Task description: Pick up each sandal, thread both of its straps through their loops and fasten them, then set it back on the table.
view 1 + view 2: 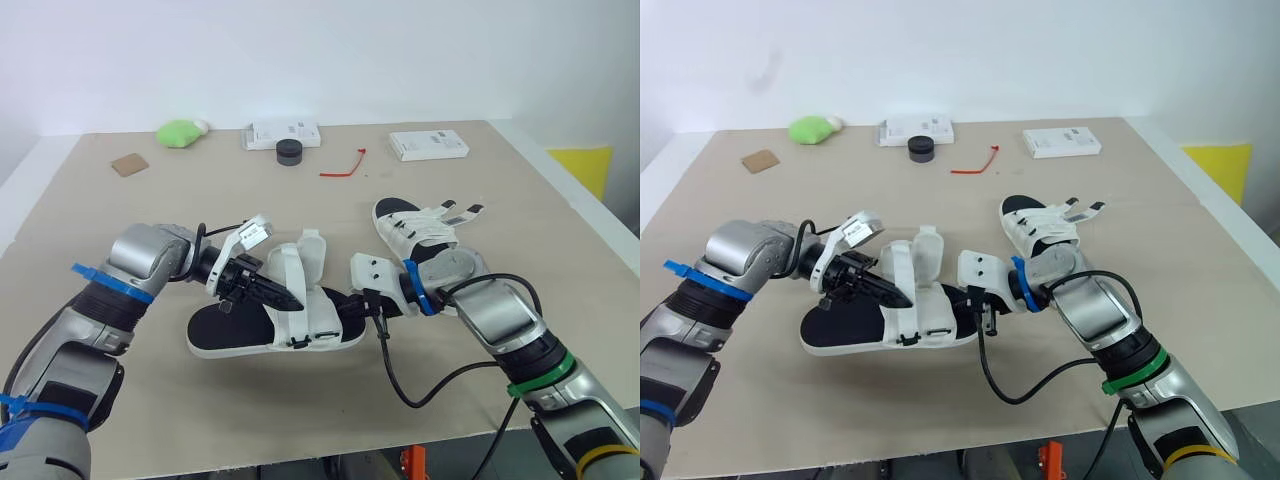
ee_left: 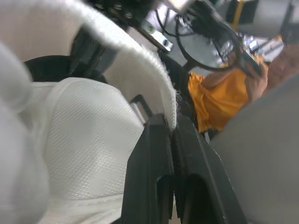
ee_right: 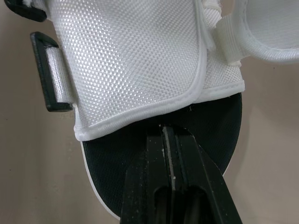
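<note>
Both grippers are clamped on the near sandal, which lies at the front of the table. The left gripper pinches the edge of a white strap, and the right gripper nips the black sole. A hard pull could slide that thin strap free. Whether it has passed any loop is hidden behind the fingers.

Soft, even light from overhead fills the eye views. The desk is bright without glare, and only a faint, diffuse shadow lies under the sandal. In the left wrist view the white strap close to the lens is blurred, and the person in orange behind it is out of focus. The right wrist view shows the mesh weave crisply.
</note>
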You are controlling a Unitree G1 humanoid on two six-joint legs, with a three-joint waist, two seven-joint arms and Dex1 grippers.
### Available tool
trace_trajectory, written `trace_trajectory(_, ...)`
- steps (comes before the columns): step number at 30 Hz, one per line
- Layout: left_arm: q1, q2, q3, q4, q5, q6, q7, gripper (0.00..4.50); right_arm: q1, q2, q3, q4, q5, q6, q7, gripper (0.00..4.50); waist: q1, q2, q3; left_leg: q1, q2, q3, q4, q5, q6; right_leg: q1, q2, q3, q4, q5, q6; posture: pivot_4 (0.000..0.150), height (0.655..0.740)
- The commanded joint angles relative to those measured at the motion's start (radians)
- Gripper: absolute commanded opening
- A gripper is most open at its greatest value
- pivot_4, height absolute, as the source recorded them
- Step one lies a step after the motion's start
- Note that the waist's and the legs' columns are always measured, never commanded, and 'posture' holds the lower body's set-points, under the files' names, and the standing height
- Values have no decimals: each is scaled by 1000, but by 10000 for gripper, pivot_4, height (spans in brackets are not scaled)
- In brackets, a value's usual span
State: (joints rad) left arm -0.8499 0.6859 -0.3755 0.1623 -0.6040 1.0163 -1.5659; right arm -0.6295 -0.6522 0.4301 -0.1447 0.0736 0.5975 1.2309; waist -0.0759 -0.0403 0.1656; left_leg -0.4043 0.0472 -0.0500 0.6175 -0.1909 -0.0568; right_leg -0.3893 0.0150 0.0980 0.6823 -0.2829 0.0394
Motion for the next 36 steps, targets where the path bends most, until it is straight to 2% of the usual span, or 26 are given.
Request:
trace_trajectory(1,28,33,-5,-75,18,-56,-37,409,61,-2,93,36,-24,35,17,0,0,1,0,0,0,0,0,0,0,0,0,0,0,0,0,1500,7400)
trace_trajectory(7,96,80,-33,-174,67,-178,-46,409,53,5,87,43,-18,38,19,0,-1,2,-1,0,1,0,0,-1,1,0,1,0,0,0,-1,1500,7400)
trace_trajectory(15,180,19,-22,-190,148,-301,77,409,51,11,79,37,-11,44,20,0,-1,3,-2,1,1,0,0,-1,2,0,2,0,0,0,-1,1500,7400)
trace_trajectory(20,201,17,-9,-209,141,-302,88,409,54,10,79,31,-10,47,20,0,1,4,-3,2,1,0,0,-1,2,1,1,0,0,0,-1,1500,7400)
trace_trajectory(23,194,17,13,-227,102,-261,83,9452,52,10,79,38,-13,44,19,0,1,5,-4,2,1,0,1,-1,2,2,1,0,0,0,0,1500,7400)
trace_trajectory(24,191,17,26,-235,83,-243,82,10281,51,10,79,39,-13,43,19,0,1,5,-4,2,1,0,0,-1,2,2,1,0,0,0,0,1500,7400)
trace_trajectory(30,181,32,96,-299,0,-156,98,41090,48,12,78,50,-14,38,20,0,0,5,-3,2,1,0,0,-1,2,1,1,0,0,0,0,1500,7400)
trace_trajectory(31,177,43,116,-313,-25,-128,99,44483,48,12,77,51,-14,37,19,0,0,5,-3,2,1,0,0,-1,2,1,1,0,0,0,0,1500,7400)
trace_trajectory(36,175,141,192,-367,-123,-10,82,44483,51,8,75,42,-12,38,23,0,-2,5,-3,2,2,-1,0,-1,2,1,2,0,0,0,-1,1500,7400)
